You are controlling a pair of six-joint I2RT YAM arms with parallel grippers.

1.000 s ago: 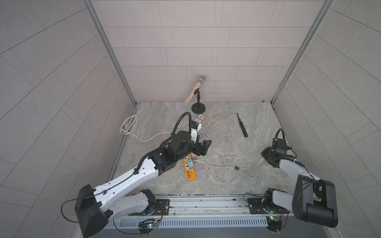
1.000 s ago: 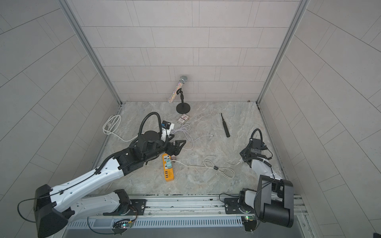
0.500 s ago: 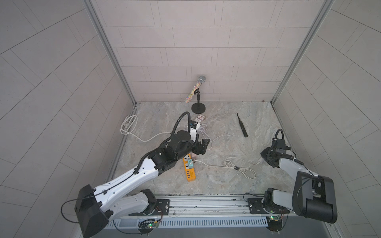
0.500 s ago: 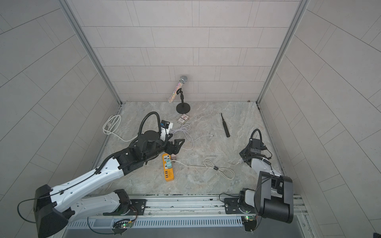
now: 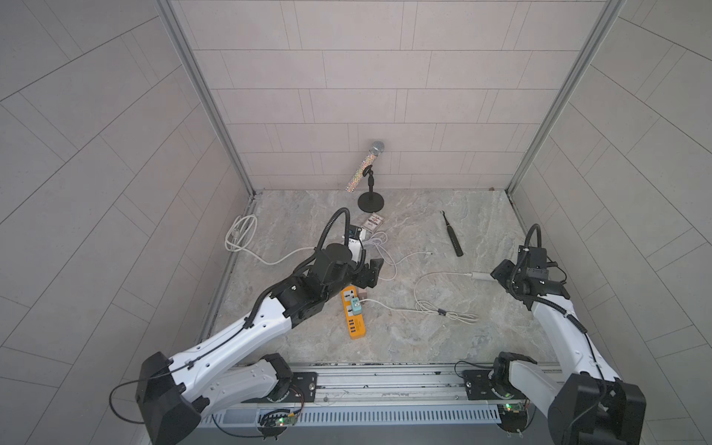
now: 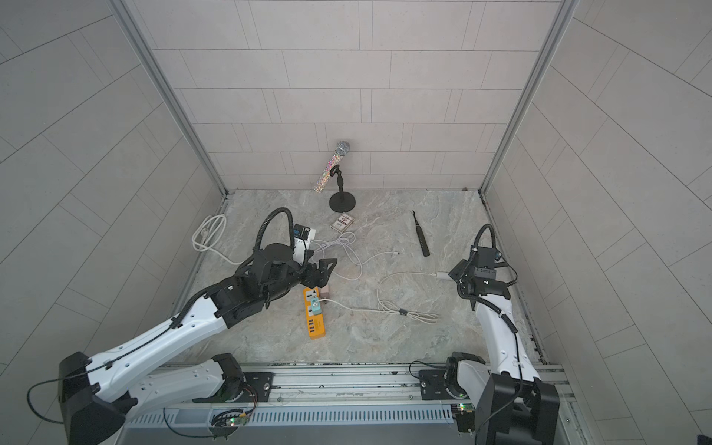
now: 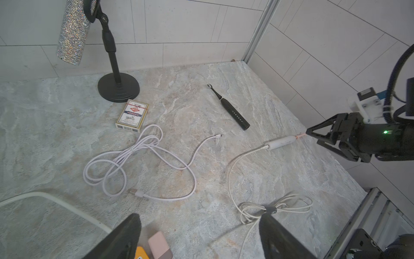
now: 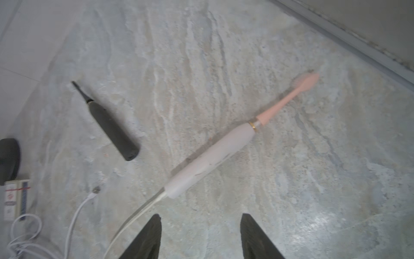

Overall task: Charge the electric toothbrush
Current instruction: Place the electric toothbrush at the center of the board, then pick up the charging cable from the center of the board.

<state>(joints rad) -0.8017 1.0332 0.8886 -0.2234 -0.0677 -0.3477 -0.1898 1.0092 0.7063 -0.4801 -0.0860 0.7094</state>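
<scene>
My left arm [image 5: 239,335] and right arm [image 5: 562,331] have white shells and black joints. I see a ribbed black hose looped over each wrist, thin black cables along the links, and black tapered fingers on the left pincer [image 7: 199,216] and right pincer [image 8: 200,215].

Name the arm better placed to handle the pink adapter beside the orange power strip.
Left. The left gripper hovers open by the pink adapter and power strip; the right gripper is across the table at the toothbrush.
</scene>
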